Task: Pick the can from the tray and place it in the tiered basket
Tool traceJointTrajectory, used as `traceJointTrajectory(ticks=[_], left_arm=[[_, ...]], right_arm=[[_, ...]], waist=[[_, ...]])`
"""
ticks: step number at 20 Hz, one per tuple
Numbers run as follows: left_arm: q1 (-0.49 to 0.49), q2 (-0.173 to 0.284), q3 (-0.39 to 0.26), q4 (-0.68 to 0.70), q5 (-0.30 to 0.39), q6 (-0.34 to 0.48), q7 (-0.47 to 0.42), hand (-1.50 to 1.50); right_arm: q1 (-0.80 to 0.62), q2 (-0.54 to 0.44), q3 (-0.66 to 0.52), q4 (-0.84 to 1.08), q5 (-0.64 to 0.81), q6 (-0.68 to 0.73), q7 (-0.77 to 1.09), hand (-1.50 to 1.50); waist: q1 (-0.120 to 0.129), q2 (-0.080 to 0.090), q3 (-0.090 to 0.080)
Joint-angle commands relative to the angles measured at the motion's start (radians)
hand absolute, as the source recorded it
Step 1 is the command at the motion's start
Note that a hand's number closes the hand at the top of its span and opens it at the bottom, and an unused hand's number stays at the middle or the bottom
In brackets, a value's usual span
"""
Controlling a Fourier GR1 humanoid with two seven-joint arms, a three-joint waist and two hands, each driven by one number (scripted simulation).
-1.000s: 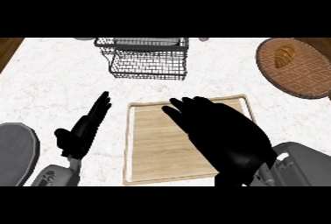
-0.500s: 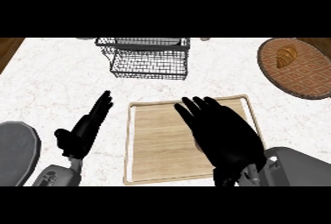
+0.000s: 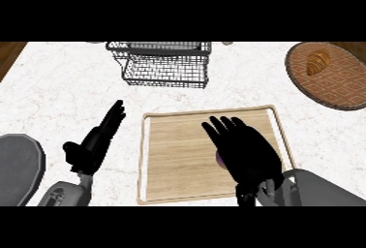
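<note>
Can [image 3: 220, 158]: purple sliver, lower centre-right, on tray [image 3: 172, 160], mostly hidden beneath right hand [image 3: 243, 150], fingers straight, holding nothing. Likely light, rigid, smooth-sided; grasp round sides. Left hand [image 3: 97, 143] resting open, lower left.

The right hand [image 3: 243, 150] covers most of the can [image 3: 219, 158] on the tray [image 3: 175, 160]; only a purple sliver shows. The tiered basket [image 3: 166, 65] is cut off at the top.

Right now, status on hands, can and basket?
Right hand open over the wooden tray, covering the can; only a purple sliver shows. Left hand open, resting left of tray. Tiered basket beyond, path unobstructed.
</note>
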Motion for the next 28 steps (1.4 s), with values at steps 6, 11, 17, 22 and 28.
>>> traceJointTrajectory(ticks=[6, 11, 17, 22, 28], left_arm=[[-0.018, -0.02, 0.036, 0.077, -0.033, -0.031, -0.06, 0.0], [-0.001, -0.048, 0.021, -0.018, -0.064, -0.017, 0.027, 0.0], [-0.049, -0.045, 0.094, 0.073, -0.057, -0.068, 0.008, 0.0], [0.005, -0.031, 0.112, -0.005, -0.056, -0.096, 0.03, 0.0], [-0.032, -0.072, 0.083, -0.044, -0.089, -0.063, 0.095, 0.0]], right_arm=[[0.092, 0.057, -0.047, 0.115, 0.137, 0.037, -0.022, -1.5], [0.107, 0.166, -0.1, 0.188, 0.221, 0.073, -0.069, -1.5], [0.169, 0.21, -0.12, 0.247, 0.342, 0.065, -0.175, -1.5], [0.265, 0.182, -0.191, 0.175, 0.362, 0.055, -0.278, 1.5], [0.177, 0.265, -0.204, 0.365, 0.441, -0.087, -0.482, 1.5]], waist=[[0.0, 0.002, 0.0], [0.005, 0.001, 0.0], [0.003, 0.002, 0.0], [0.002, 0.001, 0.0], [0.009, 0.002, 0.001]])
